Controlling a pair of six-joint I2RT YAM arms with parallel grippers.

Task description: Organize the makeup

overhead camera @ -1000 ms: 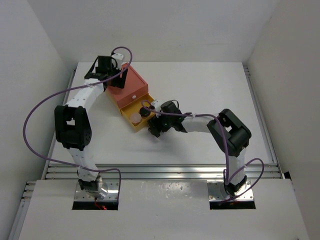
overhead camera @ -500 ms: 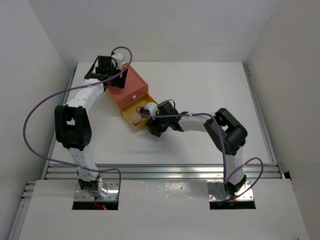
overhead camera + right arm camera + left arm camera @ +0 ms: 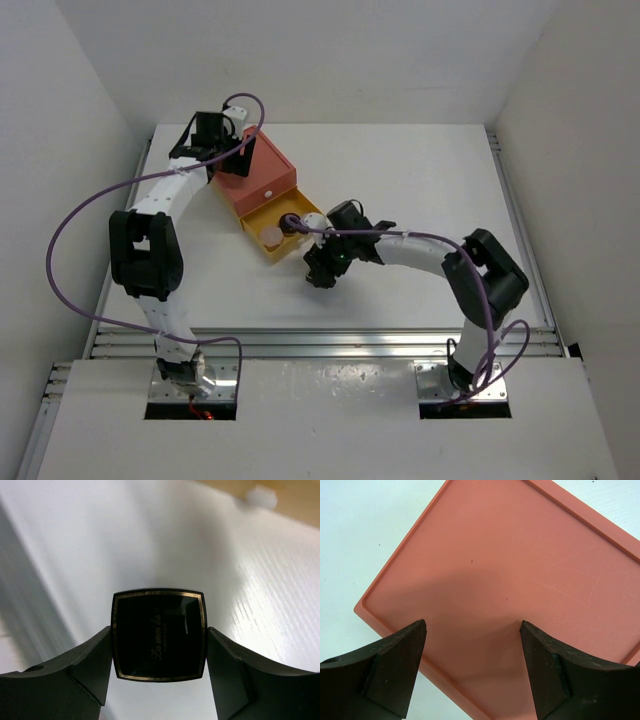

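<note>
The black square compact (image 3: 159, 636) sits between the fingers of the right gripper (image 3: 159, 630), near the middle of the table (image 3: 420, 180), lid toward the wrist camera. The fingers are closed to a medium gap against two opposite side edges (grip made). The open yellow drawer (image 3: 258, 222) lies just beyond, toward the far left corner. The left gripper (image 3: 472, 625) hangs wide over the orange-red box (image 3: 520, 555), holding nothing

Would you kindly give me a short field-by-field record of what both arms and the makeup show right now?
Left end effector: open, over the orange-red box lid
Right end effector: closed on the black square compact
Drawer: yellow, pulled out
In drawer: pink disc
</note>
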